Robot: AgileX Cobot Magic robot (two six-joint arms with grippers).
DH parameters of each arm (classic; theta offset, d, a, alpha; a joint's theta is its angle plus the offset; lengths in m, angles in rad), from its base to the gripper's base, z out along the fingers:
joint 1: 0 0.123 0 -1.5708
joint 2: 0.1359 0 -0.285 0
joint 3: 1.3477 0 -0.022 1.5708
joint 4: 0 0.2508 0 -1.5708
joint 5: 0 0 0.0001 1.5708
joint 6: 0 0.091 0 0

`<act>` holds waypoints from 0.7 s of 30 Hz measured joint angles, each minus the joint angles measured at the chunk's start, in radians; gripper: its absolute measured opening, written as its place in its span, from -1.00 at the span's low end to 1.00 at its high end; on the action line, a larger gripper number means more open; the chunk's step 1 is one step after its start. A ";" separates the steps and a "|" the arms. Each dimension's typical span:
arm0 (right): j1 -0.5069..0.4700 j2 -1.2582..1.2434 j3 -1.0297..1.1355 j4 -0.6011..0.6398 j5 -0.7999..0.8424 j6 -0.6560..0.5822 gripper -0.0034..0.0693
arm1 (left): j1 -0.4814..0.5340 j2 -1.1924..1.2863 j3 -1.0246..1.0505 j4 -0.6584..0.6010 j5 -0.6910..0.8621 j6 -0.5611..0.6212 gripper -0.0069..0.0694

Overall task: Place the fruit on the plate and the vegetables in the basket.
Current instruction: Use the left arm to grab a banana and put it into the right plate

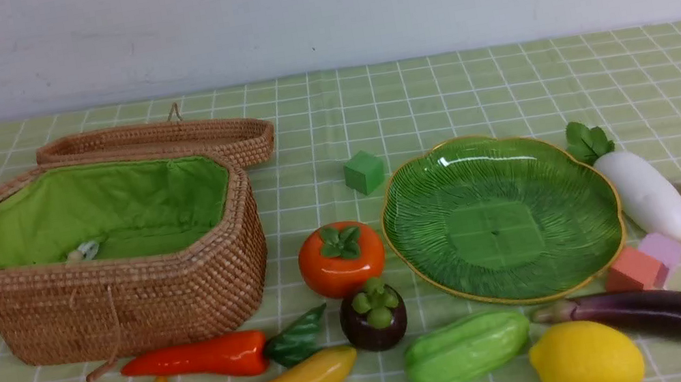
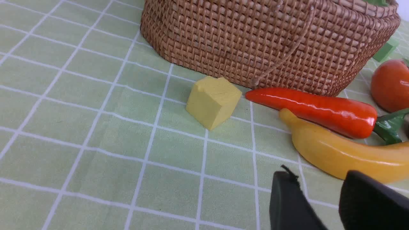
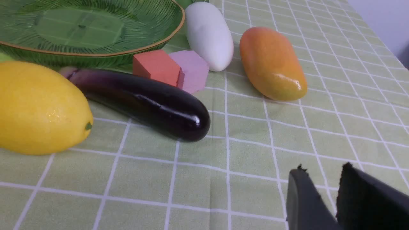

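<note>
My left claw (image 2: 319,180) sits low over the cloth (image 2: 96,143), fingers a little apart, pinching nothing. My right claw (image 3: 322,174) is the same, gapped and empty. Nearest the left claw is the banana (image 2: 345,156), long axis across the table front, thin end toward my left. The chili (image 2: 313,110) lies just behind it, roughly parallel, tip left, green stem right. Nearest the right claw is the eggplant (image 3: 140,102), long axis left-right, cap toward the plate (image 1: 400,247), blunt end right, with the lemon (image 3: 38,108) just beside it. Further out, the mango (image 3: 271,64) and radish (image 3: 209,35) both lie slanted, radish leaves pointing away from me. The persimmon (image 1: 341,258) and mangosteen sit between the basket (image 1: 125,310) and the plate, the gourd in front of the plate. Progress, my read: nothing done. The plate is bare, the basket is open with its lid back, and all five fruit and four vegetables are on the cloth.
</note>
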 joint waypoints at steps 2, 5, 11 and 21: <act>0.000 0.000 0.000 0.000 0.000 -0.006 -0.40 | 0.000 0.000 0.000 0.000 0.000 0.000 -0.19; 0.000 0.000 0.000 0.000 0.000 -0.006 -0.38 | 0.000 0.000 0.000 0.000 0.000 0.000 -0.19; 0.000 0.000 0.000 0.000 0.000 -0.006 -0.35 | 0.000 0.000 0.000 0.001 0.000 0.000 -0.19; 0.000 0.000 0.000 0.000 0.000 0.000 -0.32 | 0.000 0.000 0.000 0.001 0.000 0.000 -0.19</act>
